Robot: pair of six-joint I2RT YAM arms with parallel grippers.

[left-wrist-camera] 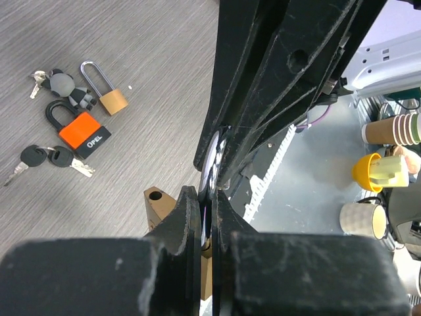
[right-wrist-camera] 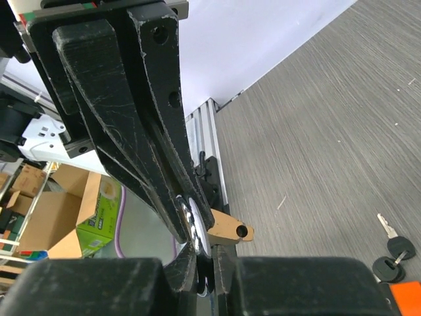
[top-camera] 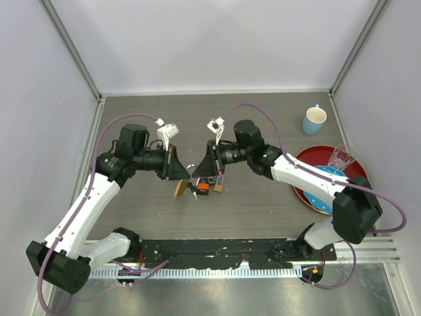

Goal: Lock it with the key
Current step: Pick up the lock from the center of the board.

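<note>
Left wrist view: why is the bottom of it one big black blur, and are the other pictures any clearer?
In the left wrist view the left hand sits at the lens, so it looms dark and soft-edged, while the orange padlock with a black shackle beyond is crisp; the right wrist view is blocked likewise by the right hand; the top external view is evenly lit, with faint shadows.

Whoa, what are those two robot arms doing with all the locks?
They are meant to lock a padlock with a key. Both arms lean in together, left gripper and right gripper shut, close to the big brass padlock, orange padlock, small brass padlock and keys. The big brass padlock is already picked up.
</note>
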